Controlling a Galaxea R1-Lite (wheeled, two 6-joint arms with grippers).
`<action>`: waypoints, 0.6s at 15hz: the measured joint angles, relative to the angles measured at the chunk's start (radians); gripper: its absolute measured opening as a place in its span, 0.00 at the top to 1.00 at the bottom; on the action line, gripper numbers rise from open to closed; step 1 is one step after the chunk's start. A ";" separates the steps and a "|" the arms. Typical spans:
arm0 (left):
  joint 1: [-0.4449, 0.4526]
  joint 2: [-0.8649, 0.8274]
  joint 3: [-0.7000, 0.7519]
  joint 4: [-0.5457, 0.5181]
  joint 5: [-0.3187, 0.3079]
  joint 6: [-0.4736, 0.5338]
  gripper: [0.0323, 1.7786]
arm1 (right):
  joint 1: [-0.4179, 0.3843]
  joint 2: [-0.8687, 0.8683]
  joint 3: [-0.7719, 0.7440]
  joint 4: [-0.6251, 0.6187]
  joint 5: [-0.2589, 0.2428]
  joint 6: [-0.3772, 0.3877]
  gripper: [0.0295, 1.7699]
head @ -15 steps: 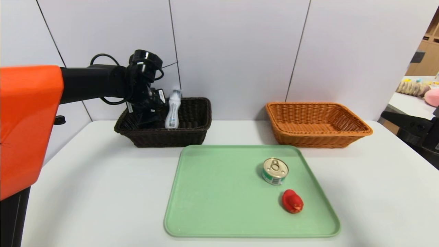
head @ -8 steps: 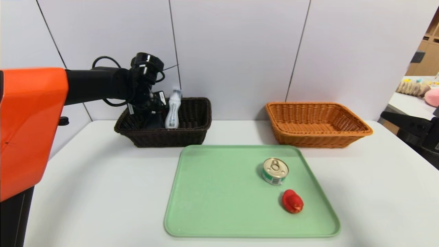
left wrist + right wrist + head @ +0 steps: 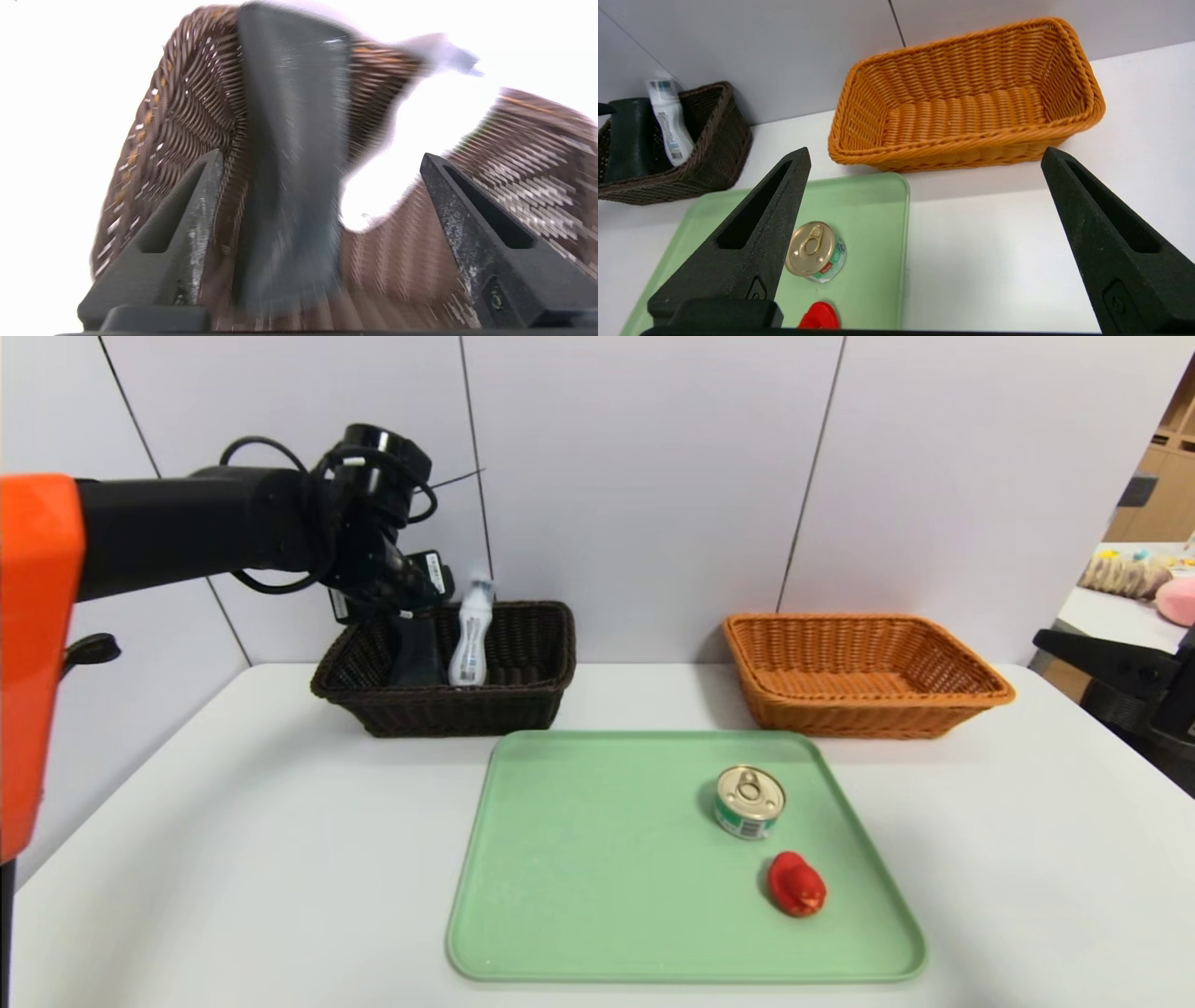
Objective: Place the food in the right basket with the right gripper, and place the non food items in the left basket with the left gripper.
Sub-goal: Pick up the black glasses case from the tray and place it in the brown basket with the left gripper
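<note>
Left gripper (image 3: 401,602) hangs above the near-left part of the dark brown wicker basket (image 3: 523,705), fingers (image 3: 198,224) spread apart and gripping nothing; the long black textured case (image 3: 416,653) stands upright inside that basket just under the gripper, between the open fingers in the left wrist view (image 3: 289,186) but not touched by them; translucent white bottle (image 3: 470,635) leans upright just beside the case, also in the dark basket; orange shell of the left arm (image 3: 28,653) fills the left edge of the head view; right gripper (image 3: 924,186) parked off the table's right edge, fingers wide apart, empty; only a bit of its black arm (image 3: 1120,677) shows in the head view; orange-tan wicker basket (image 3: 868,672) sits at the back right, nothing in it; green tray (image 3: 597,868) lies in front of both baskets on the white table (image 3: 233,859); small round tin can (image 3: 749,801) with gold pull-ring lid and green-and-white label stands on the tray's right half; small red lumpy object (image 3: 796,884) lies on the tray just in front of the can, near it but apart
</note>
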 joint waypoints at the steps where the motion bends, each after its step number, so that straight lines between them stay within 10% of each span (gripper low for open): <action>1: -0.020 -0.039 0.000 0.024 0.000 0.011 0.13 | 0.011 0.000 -0.015 0.012 0.006 0.000 0.03; 9: -0.284 -0.387 0.355 0.127 -0.112 0.070 0.08 | 0.184 0.001 -0.084 0.260 -0.003 -0.075 0.03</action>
